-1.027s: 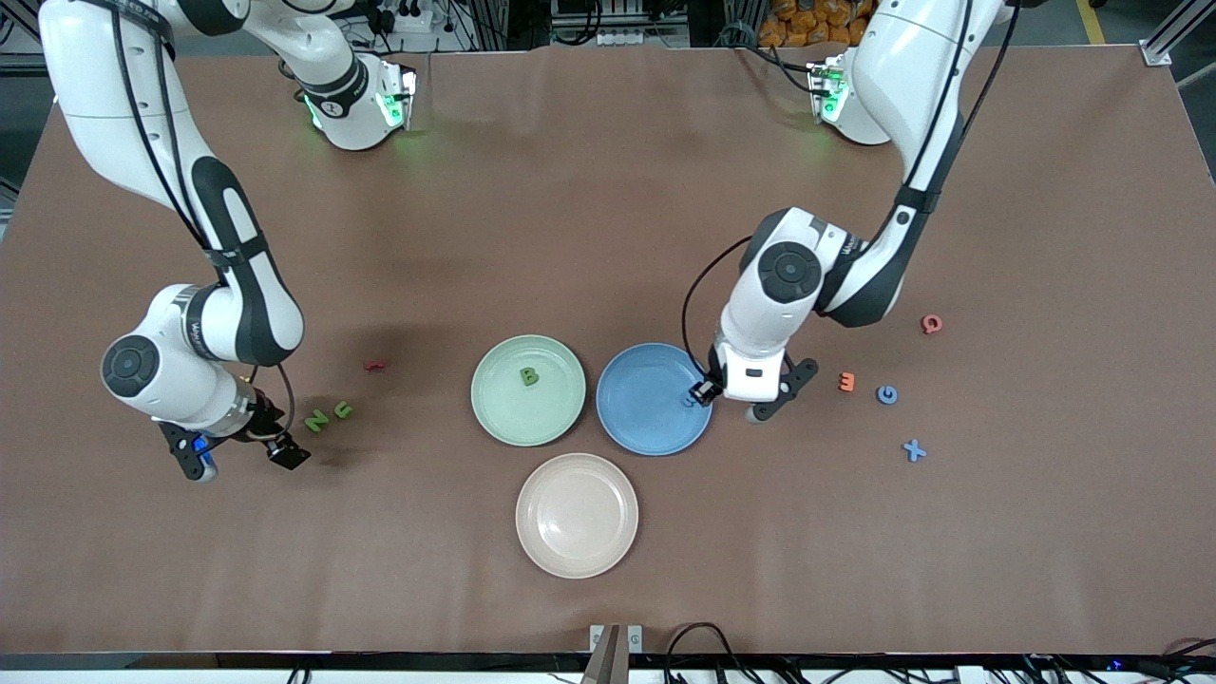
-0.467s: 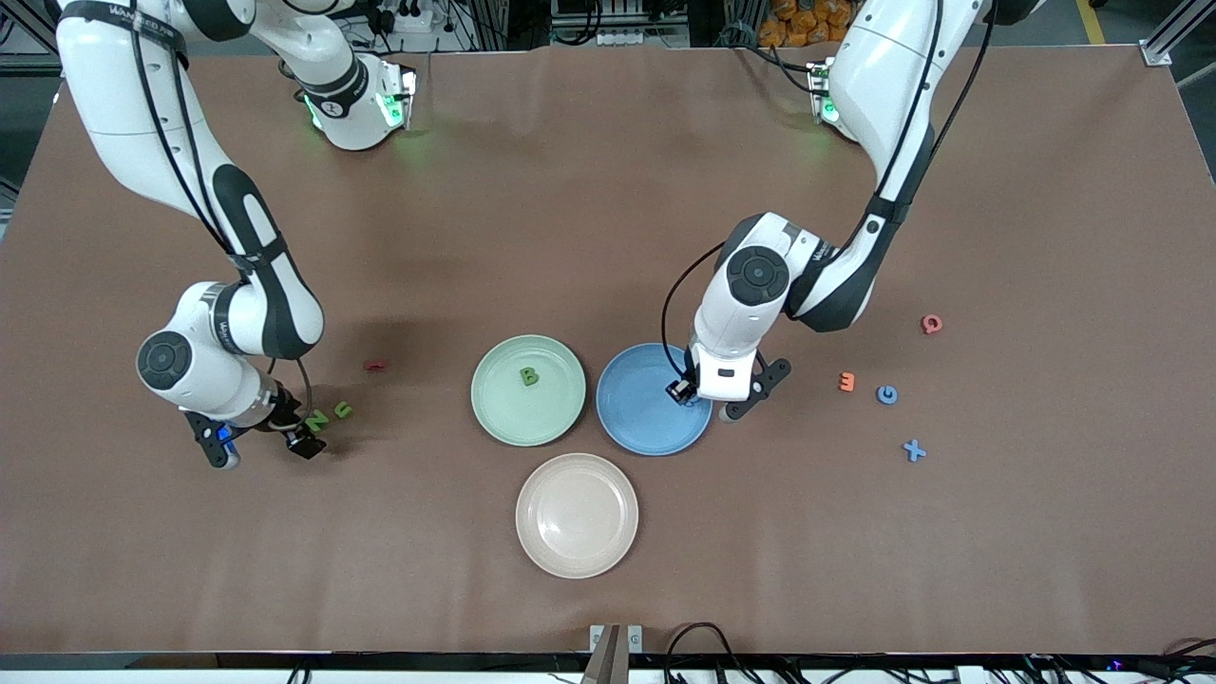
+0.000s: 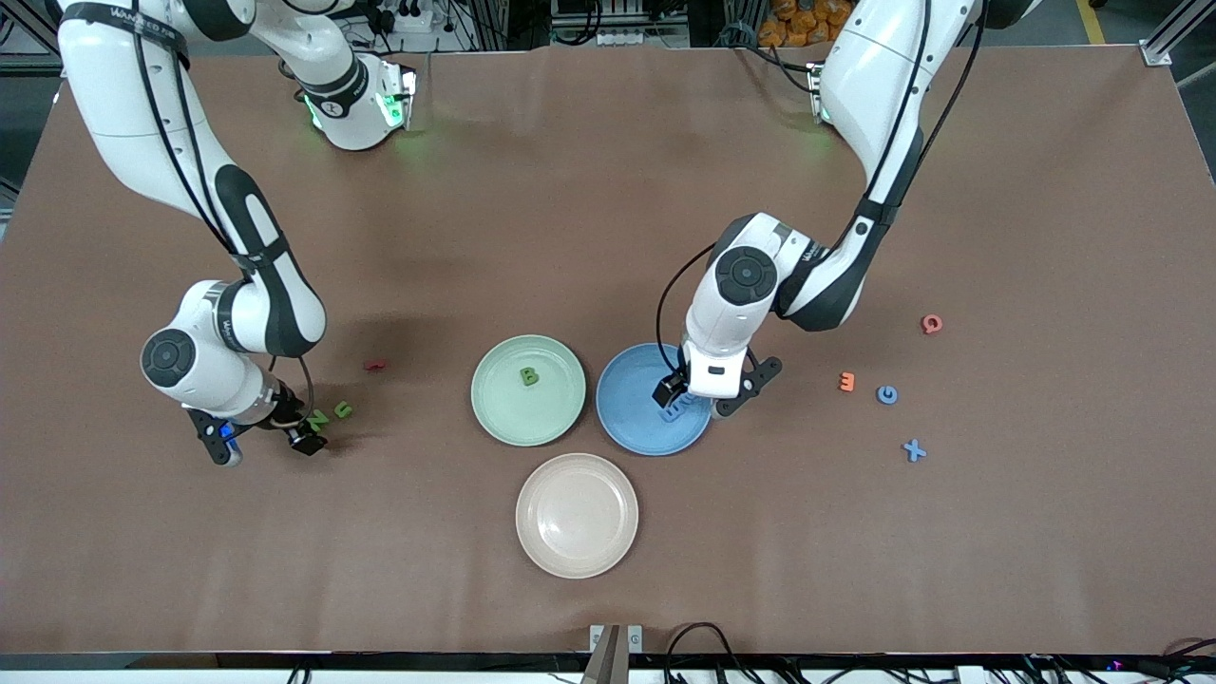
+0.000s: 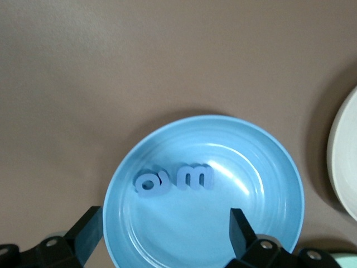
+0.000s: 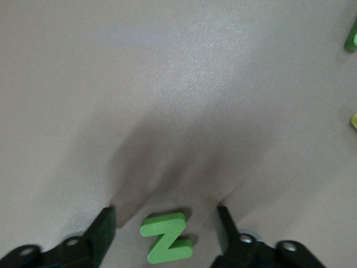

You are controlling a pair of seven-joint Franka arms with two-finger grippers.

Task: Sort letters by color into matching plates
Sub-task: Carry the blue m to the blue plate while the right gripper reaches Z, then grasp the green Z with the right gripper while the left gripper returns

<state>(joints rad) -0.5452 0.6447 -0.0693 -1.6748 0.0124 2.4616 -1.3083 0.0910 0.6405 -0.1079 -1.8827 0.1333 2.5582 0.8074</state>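
Nearest the front camera on the surface [image 3: 855, 570] lies the cream plate [image 3: 577, 515], holding nothing. Next come a blue X [image 3: 914, 450] toward the left arm's end and, toward the right arm's end, the right hand [image 3: 267, 439], low over the surface with its fingers spread wide and nothing yet between them; its wrist view shows a green Z [image 5: 166, 237] lying flat in the gap, untouched. A second green letter [image 3: 343, 410] lies just beside it. The blue plate [image 3: 627, 432] and the pale green plate [image 3: 503, 413] sit side by side, close but apart. The left hand [image 3: 690, 400] hangs over the blue plate, released and carrying nothing, and two blue letters [image 4: 174, 180] lie close to one another inside that plate. A green B [image 3: 528, 376] rests in the green plate. A blue G [image 3: 886, 394], an orange letter [image 3: 846, 382], a dark red letter [image 3: 375, 364] and, farthest, a red letter [image 3: 932, 324] lie loose on the surface. Judgement: the left arm's blue delivery looks complete, while the right arm is at the grasp stage on the Z. The next move calls for closing squarely on that small flat piece, lifting it, then carrying it to the green plate.
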